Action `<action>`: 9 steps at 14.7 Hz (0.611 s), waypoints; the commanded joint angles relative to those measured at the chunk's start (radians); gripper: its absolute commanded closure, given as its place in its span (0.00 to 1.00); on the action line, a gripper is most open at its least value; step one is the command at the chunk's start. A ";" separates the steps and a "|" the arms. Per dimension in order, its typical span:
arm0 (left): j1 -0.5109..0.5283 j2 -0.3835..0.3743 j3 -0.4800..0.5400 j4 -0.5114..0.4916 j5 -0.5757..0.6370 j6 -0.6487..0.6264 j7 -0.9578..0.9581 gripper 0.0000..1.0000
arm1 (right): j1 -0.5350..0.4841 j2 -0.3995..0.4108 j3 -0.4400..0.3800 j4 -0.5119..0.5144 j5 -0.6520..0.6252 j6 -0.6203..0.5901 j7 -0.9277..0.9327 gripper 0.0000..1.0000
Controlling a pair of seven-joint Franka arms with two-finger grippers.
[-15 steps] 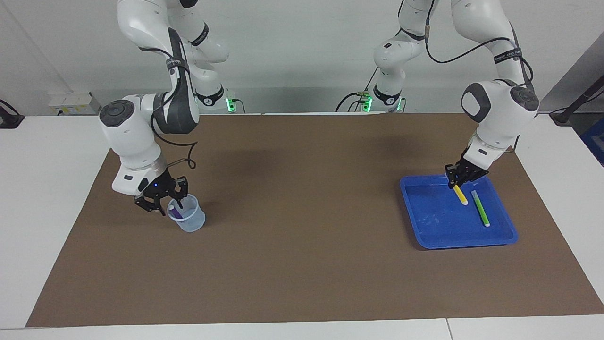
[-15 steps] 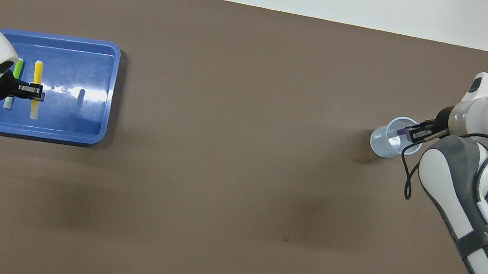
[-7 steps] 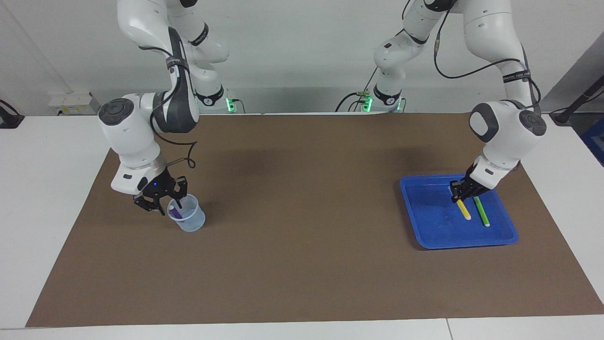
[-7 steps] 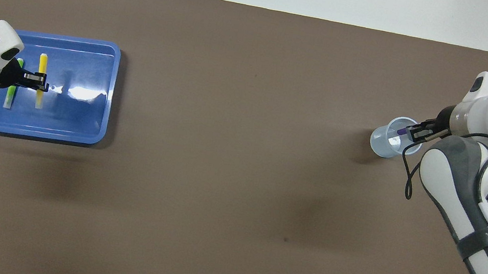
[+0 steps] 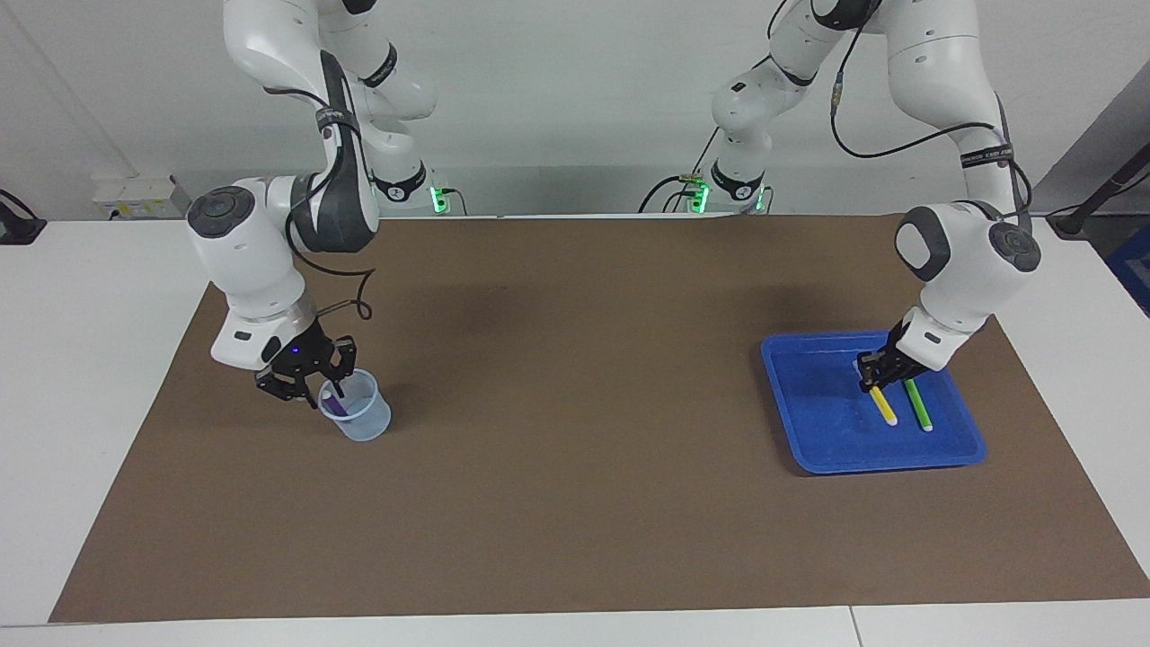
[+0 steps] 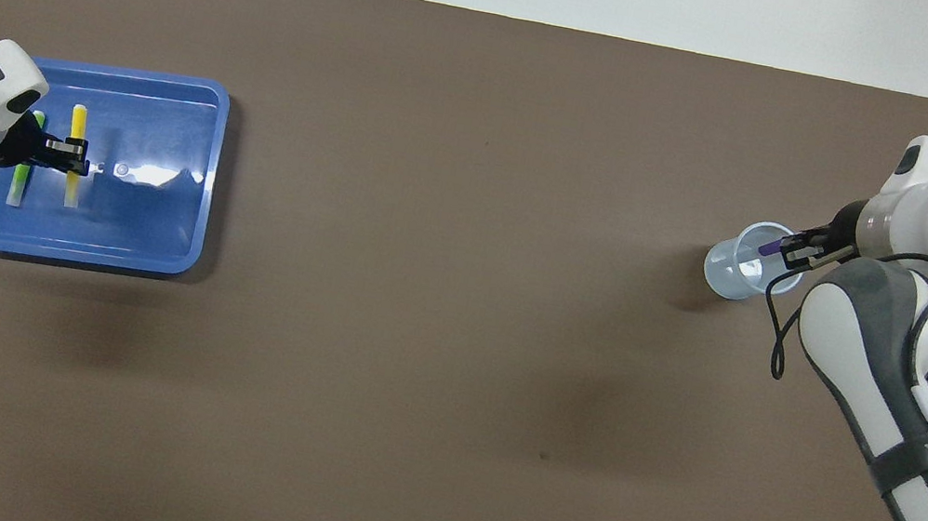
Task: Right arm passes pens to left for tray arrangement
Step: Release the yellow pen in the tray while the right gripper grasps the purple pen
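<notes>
A brown mat [image 5: 575, 503] covers a white table [image 5: 81, 377] set against a pale wall, with both arm bases at the robots' edge.

The left gripper [image 5: 873, 381] is down in the blue tray [image 5: 813, 422], fingertips shut on the upper end of the yellow pen [image 5: 883, 406], which slants down onto the tray floor; that gripped end is hidden by the fingers only in the facing view. The green pen [image 5: 917, 403] lies flat just beside the yellow one, toward the left arm's end of the table, roughly parallel, its end nearer the robots partly covered by the gripper. The tray sits on the mat near its edge at the left arm's end.

The right gripper [image 5: 333, 386] reaches over the rim of a small translucent cup [image 5: 364, 422], fingertips closed on the purple pen [image 5: 334, 403], which stands tilted inside the cup. The pen's lower part shows only dimly through the plastic, and from overhead just a short purple stub [image 6: 764, 250] shows ahead of the fingers. The cup stands on the mat near its edge at the right arm's end.

Three pens in all: two in the tray, one in the cup; one tray, one cup
</notes>
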 commanded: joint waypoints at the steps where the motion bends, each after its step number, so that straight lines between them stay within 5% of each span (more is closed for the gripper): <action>1: -0.004 0.016 0.006 0.012 0.042 -0.013 -0.024 1.00 | -0.017 -0.012 0.013 0.012 -0.002 -0.022 -0.006 0.99; 9: -0.020 0.027 0.006 -0.001 0.042 -0.002 -0.075 1.00 | -0.006 -0.033 0.021 0.146 0.042 -0.188 0.003 1.00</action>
